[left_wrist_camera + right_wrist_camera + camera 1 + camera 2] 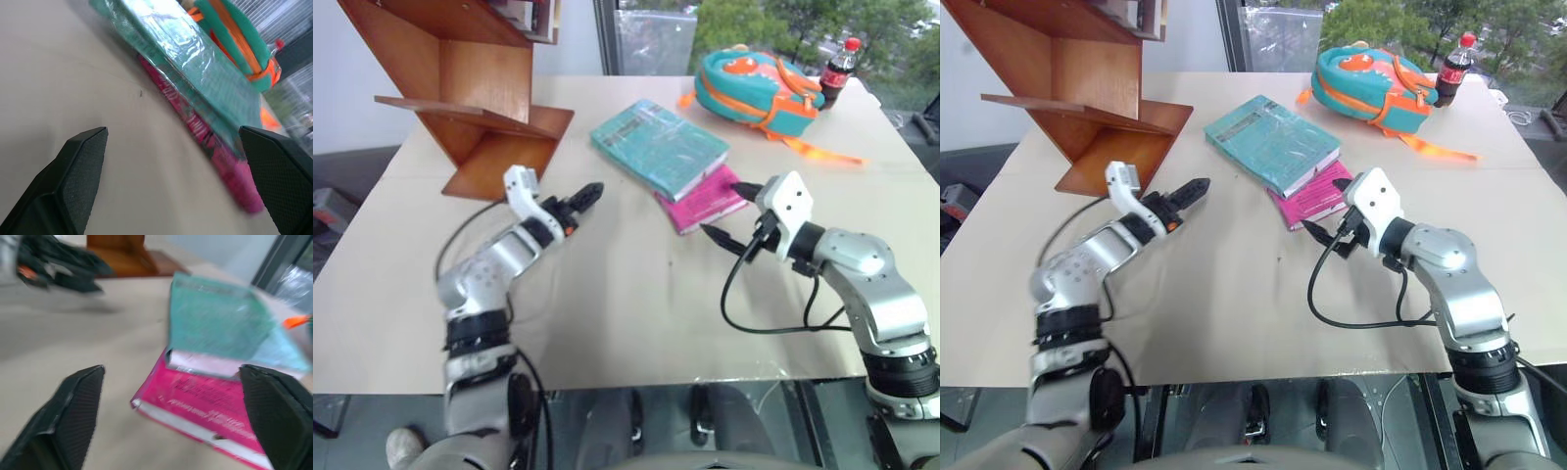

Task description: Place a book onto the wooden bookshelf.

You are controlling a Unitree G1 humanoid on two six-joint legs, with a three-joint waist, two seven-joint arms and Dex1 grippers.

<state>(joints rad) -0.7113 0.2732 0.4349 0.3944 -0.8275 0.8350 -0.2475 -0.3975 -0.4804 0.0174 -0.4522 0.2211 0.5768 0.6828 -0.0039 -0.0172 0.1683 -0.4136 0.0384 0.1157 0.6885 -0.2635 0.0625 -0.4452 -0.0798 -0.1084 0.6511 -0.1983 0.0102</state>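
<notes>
**Open jaws flank the stacked books**

Both grippers, left (588, 193) and right (724, 210), stand wide open and empty. Between them the thick teal-green book (658, 145) lies on a smaller magenta-pink book (705, 204) on the desk (636, 313). It looks stiff, heavy and glossy-slick; grip across its overhanging edge.

Teal-green book (658, 145), thick, faintly patterned glossy cover, pale page edges; lay flat on the table, turned at an angle, its near end resting on a smaller magenta-pink book (703, 205). Wooden bookshelf (470, 88), reddish-brown polished slanted zigzag boards, stood upright at the table's far left corner, well apart from the book.
</notes>
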